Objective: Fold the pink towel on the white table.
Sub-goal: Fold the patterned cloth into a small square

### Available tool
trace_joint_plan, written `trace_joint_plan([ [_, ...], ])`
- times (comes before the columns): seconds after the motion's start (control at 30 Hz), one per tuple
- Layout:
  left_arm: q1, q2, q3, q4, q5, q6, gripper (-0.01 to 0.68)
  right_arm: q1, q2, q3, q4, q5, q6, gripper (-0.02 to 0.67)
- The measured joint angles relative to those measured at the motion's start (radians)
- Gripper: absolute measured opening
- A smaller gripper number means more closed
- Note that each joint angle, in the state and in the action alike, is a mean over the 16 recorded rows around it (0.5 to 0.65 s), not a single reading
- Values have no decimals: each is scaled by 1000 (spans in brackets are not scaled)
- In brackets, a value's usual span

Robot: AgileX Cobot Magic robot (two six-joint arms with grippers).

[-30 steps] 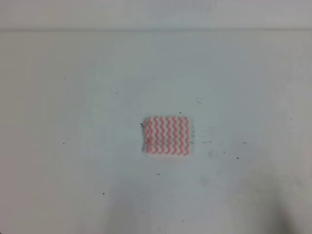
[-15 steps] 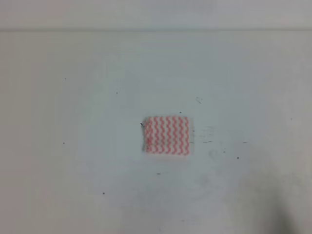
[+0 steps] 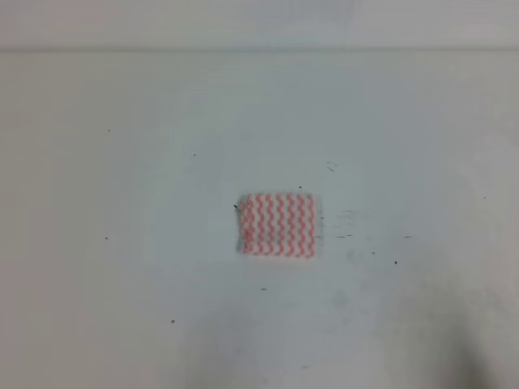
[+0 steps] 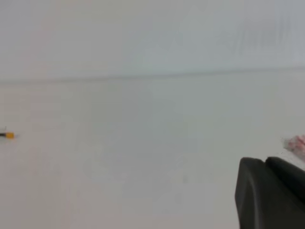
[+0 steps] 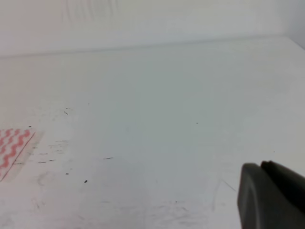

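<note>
The pink towel (image 3: 278, 225) lies flat near the middle of the white table (image 3: 122, 203) as a small rectangle with wavy pink and white stripes. Neither gripper shows in the exterior high view. In the left wrist view a dark part of my left gripper (image 4: 271, 191) fills the lower right corner, and a sliver of the pink towel (image 4: 298, 142) shows at the right edge, beyond it. In the right wrist view a dark part of my right gripper (image 5: 269, 195) sits low on the right. The pink towel (image 5: 12, 145) lies far to the left, well apart from it. Both grippers' jaws are hidden.
Small dark specks and scuffs (image 3: 345, 235) mark the table to the right of the towel. A tiny orange-tipped object (image 4: 7, 135) lies at the far left of the left wrist view. The table's far edge (image 3: 259, 50) runs across the top.
</note>
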Motion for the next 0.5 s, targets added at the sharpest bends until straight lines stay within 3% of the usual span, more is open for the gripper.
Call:
trace_joint_plan([
  [0.5, 67, 2, -3, -2, 195, 1, 0, 0, -4, 5, 1, -4, 0, -2],
])
